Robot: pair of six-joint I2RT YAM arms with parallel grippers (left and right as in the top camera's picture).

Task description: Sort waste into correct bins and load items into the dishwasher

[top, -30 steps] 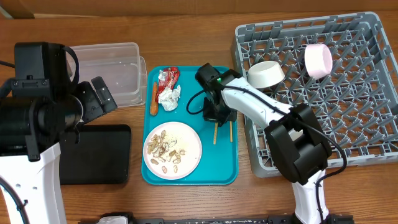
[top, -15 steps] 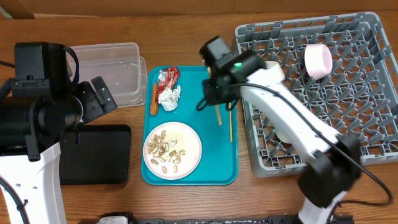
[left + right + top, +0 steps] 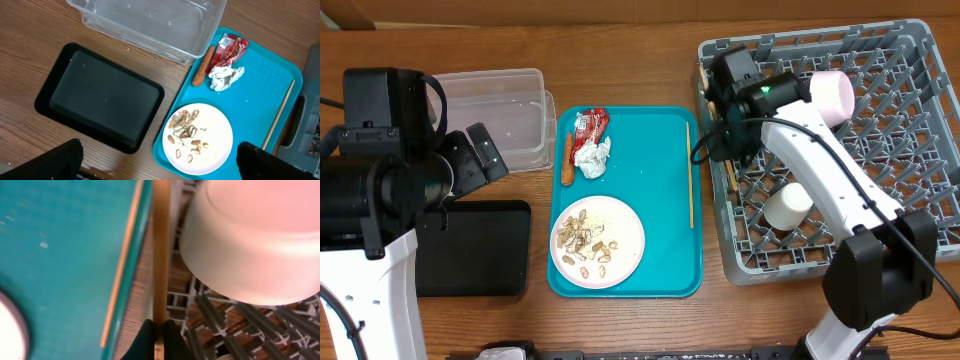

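Note:
My right gripper (image 3: 725,145) (image 3: 159,326) is shut on one thin wooden chopstick (image 3: 161,250) and holds it over the left edge of the grey dish rack (image 3: 880,200), beside a white bowl (image 3: 255,240). The second chopstick (image 3: 689,180) lies on the teal tray (image 3: 650,150). A pink bowl (image 3: 832,96) and another white bowl (image 3: 788,207) sit in the rack. The red wrapper (image 3: 588,124), tissue (image 3: 592,157) and carrot (image 3: 566,160) lie at the tray's far end. Nut shells (image 3: 588,240) lie on the white plate (image 3: 625,235). My left gripper (image 3: 160,165) is open and empty.
The clear tub (image 3: 500,110) and the black tray (image 3: 470,250) sit left of the teal tray, under my left arm. In the left wrist view, the tub (image 3: 150,25) and the black tray (image 3: 100,97) hold nothing. The rack's upright pegs stand close around my right gripper.
My right gripper has lifted one chopstick off the teal tray and carried it right to the rack's left edge. The other chopstick stays on the tray. The left arm has not moved.

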